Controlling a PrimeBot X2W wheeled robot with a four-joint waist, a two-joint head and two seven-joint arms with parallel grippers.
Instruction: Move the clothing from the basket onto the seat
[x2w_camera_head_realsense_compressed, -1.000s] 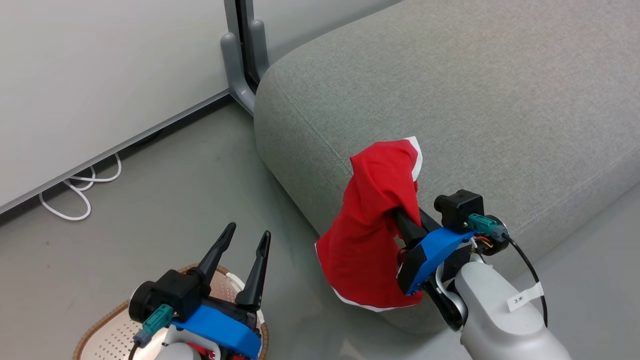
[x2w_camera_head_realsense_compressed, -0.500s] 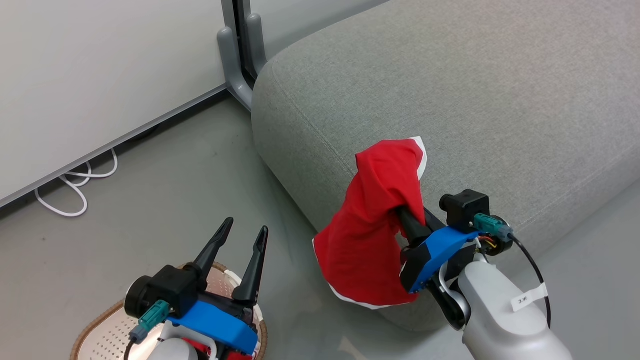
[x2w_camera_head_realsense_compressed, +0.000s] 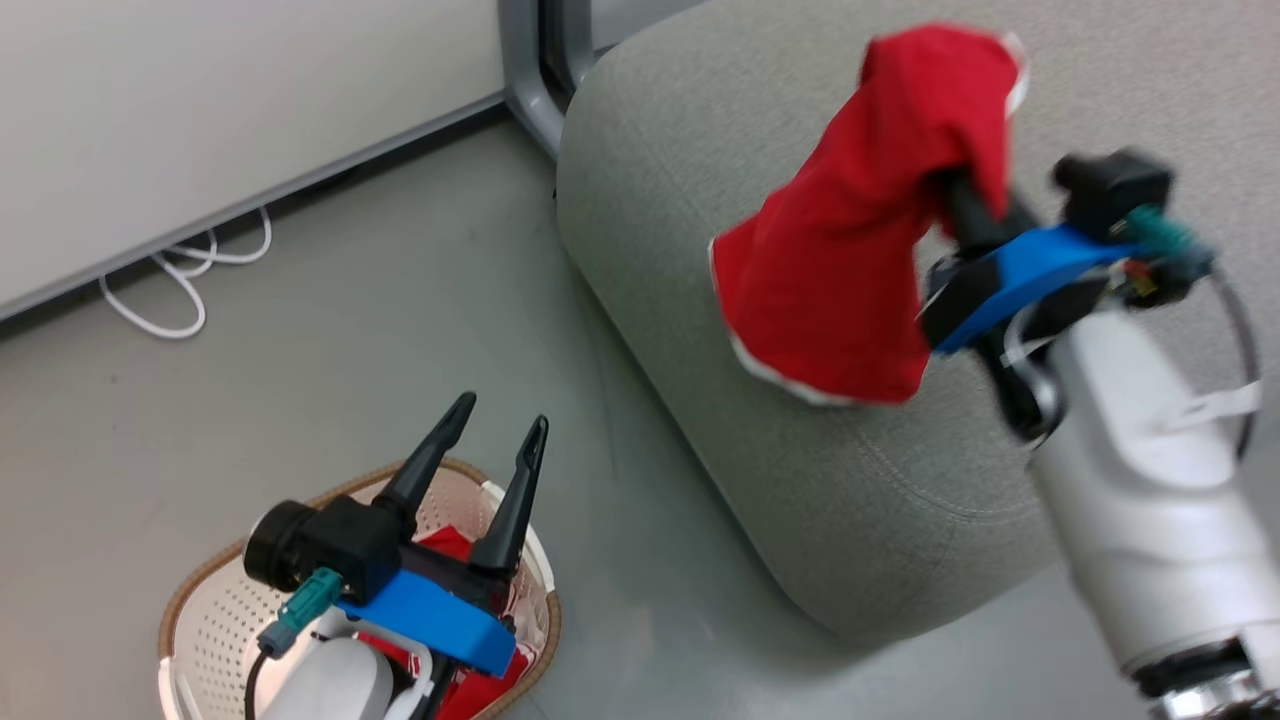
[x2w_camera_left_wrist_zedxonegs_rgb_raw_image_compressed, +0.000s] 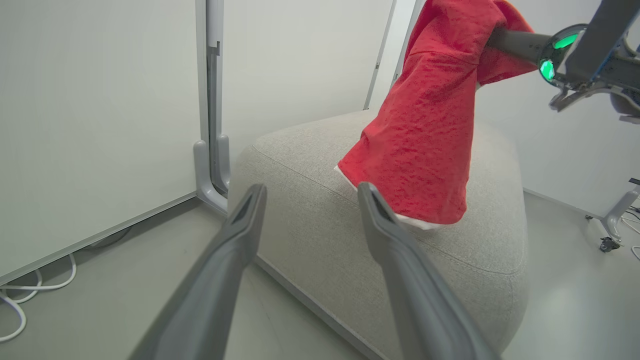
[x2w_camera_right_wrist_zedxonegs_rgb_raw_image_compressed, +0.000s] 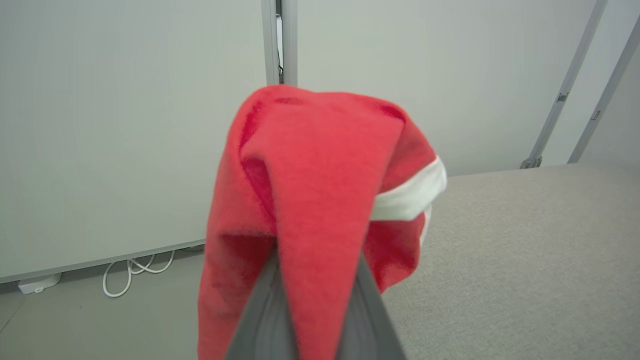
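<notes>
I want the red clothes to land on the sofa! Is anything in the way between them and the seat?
Nothing visible is in the way. The red garment hangs from the shut right gripper over the grey seat, and nothing shows between its hem and the cushion.

No writing can be read; a small white tag (x2w_camera_head_realsense_compressed: 1216, 404) on the pale forearm (x2w_camera_head_realsense_compressed: 1150, 500), right of the head view, is too blurred to make out.

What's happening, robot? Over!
Right gripper shut on red garment, held over seat. Left gripper open above basket; second garment inside. Nothing blocking.
</notes>
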